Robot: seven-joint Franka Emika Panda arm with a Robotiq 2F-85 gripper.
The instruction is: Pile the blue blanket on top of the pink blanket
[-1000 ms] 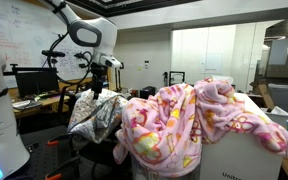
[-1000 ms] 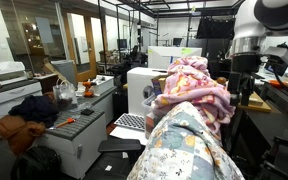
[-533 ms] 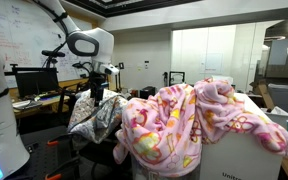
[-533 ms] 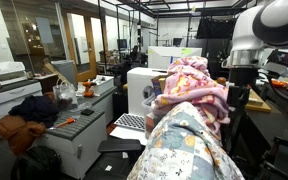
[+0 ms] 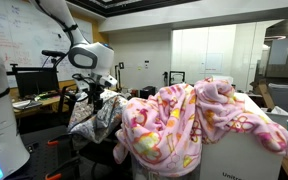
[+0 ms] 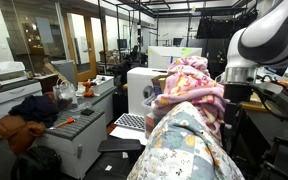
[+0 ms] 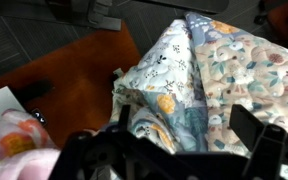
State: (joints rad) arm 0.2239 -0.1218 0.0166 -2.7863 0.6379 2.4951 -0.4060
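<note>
The blue blanket [image 5: 96, 118], pale with a floral print, is heaped on a chair; it fills the foreground in an exterior view [image 6: 189, 148] and the wrist view [image 7: 199, 75]. The pink blanket [image 5: 189, 120] with a cartoon print is draped over a white box [image 6: 189, 85] beside it; a corner shows in the wrist view [image 7: 12, 140]. My gripper [image 5: 96, 93] hangs open just above the top of the blue blanket, with its fingers spread on either side of the folds [image 7: 184, 150]. In an exterior view the gripper [image 6: 234, 100] is beside the pink blanket.
A white box [image 5: 239, 155] carries the pink blanket. Desks with monitors [image 5: 34, 80] stand behind the chair. A grey cabinet [image 6: 79, 125] with tools and a brown bag [image 6: 19, 130] stand across an aisle. An orange-brown floor patch [image 7: 74, 85] lies beneath the blanket.
The arm has come down and the gripper has dropped from well above the chair to just over the top of the blue blanket. The blankets have not moved.
</note>
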